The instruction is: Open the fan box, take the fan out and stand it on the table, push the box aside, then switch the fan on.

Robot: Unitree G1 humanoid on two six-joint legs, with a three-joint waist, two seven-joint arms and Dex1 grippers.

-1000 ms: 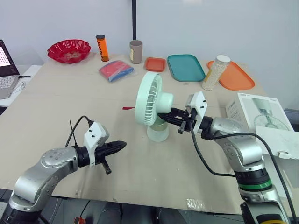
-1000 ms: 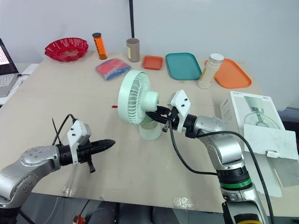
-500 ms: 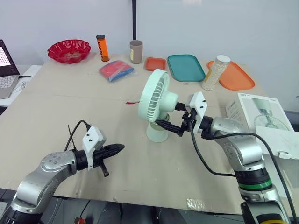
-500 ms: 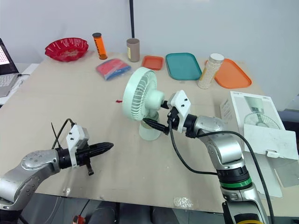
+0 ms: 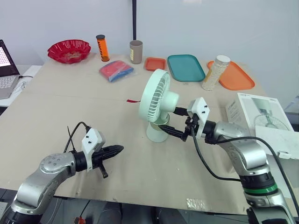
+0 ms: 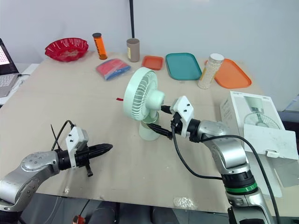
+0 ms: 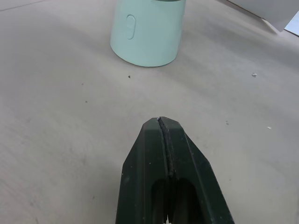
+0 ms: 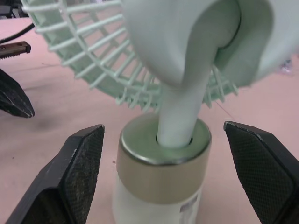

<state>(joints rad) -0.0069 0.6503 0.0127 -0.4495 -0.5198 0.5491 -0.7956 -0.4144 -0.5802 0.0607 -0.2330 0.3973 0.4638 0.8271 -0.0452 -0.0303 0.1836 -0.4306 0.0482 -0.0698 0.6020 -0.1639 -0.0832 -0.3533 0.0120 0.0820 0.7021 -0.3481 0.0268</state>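
The mint-green fan [image 5: 156, 103] stands upright on the table, its round base [image 5: 157, 132] resting on the surface. My right gripper [image 5: 174, 122] is open, its two fingers spread on either side of the fan's neck [image 8: 180, 112] just above the base, with gaps on both sides. My left gripper [image 5: 118, 149] is shut and empty, low over the table in front of the fan and to its left. In the left wrist view the base [image 7: 147, 32] shows an oval switch [image 7: 131, 26]. The white fan box [image 5: 261, 116] lies at the table's right edge.
Along the back stand a red bowl [image 5: 68, 50], an orange can [image 5: 101, 47], a beige cup [image 5: 136, 51], a blue-red packet [image 5: 115, 71], a small orange tray [image 5: 155, 64], a teal tray [image 5: 186, 67], a jar [image 5: 216, 72] and an orange tray [image 5: 236, 77]. A laptop [image 5: 7, 70] sits far left.
My right gripper has opened and let go of the fan's neck, then sunk slightly. The fan stayed in about the same spot and now stands free. The left arm sank slightly.
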